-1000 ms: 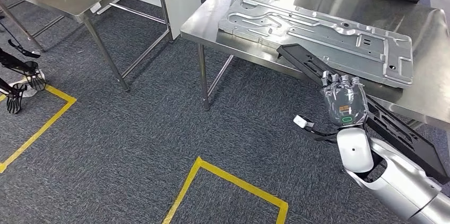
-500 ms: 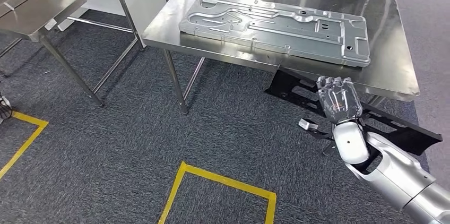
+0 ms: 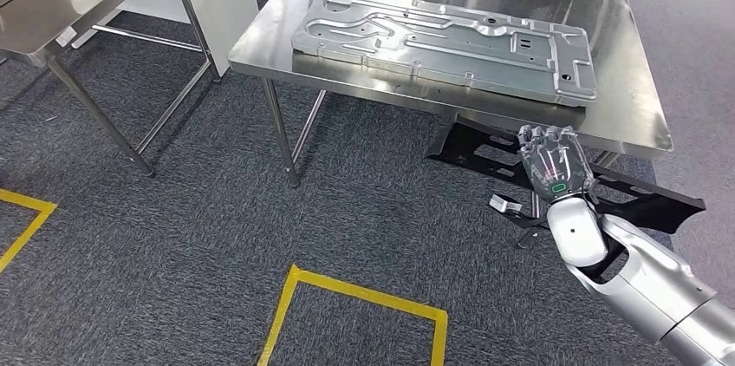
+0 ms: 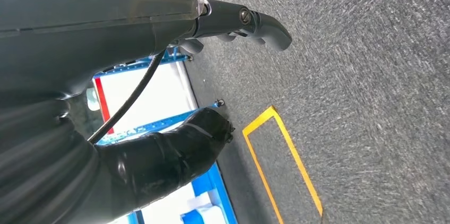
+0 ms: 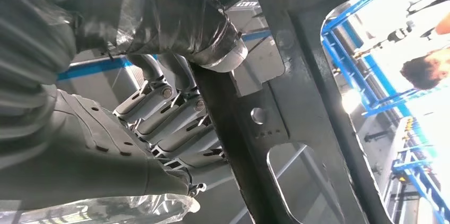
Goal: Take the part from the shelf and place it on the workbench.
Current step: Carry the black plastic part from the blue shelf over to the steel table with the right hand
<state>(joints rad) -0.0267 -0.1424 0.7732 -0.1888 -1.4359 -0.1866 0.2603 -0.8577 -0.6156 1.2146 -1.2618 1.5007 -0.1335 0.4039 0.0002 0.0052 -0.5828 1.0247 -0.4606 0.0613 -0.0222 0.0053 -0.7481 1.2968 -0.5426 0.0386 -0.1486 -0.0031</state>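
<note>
Right hand [image 3: 555,166] wrapped around black part [image 3: 472,142] just below workbench [image 3: 624,62] edge; left hand's [image 4: 175,149] fingers curled, holding nothing.

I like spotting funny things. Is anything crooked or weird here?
Only a little: the silver plate lies slightly askew on the workbench. The right hand holds the black part below the workbench edge, not yet placed.

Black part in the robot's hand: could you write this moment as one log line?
right hand: grips black part | part: below front edge of workbench, not on it | on bench: silver panel
</note>
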